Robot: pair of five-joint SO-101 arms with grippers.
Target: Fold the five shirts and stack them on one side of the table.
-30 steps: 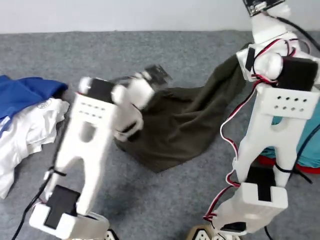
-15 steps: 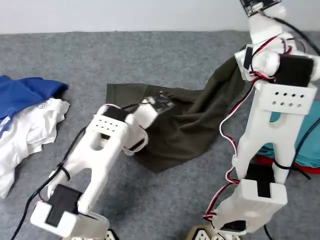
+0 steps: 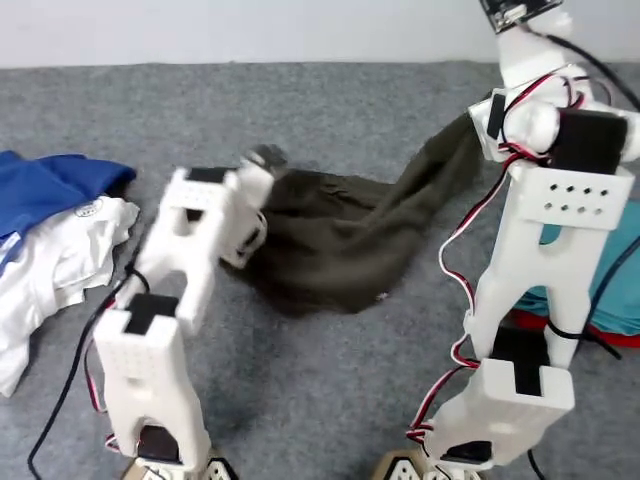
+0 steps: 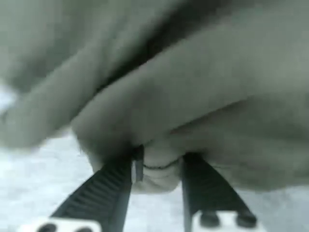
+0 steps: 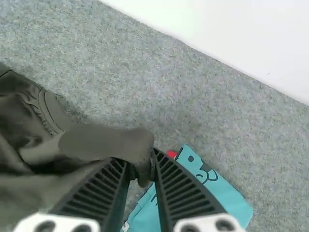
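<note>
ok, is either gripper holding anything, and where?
Both grip the olive shirt: the left gripper pinches a bunched fold at one end, the right gripper a bunched bit at the other, raised end.

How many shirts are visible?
4: blue shirt and white shirt at left, olive shirt in left gripper and right gripper, teal shirt at right; a red edge beneath may be a fifth.

Left arm (image 3: 165, 300) and right arm (image 3: 545, 260): boxy white printed shells, with black servo blocks (image 3: 590, 145) set in at the joints. Rows of small round holes (image 3: 580, 197) are noted on the right arm's plate. Red, white and black wires (image 3: 468, 290) are looped alongside it. Fingers (image 5: 96, 193) are black and ribbed, mounted on white bases.
</note>
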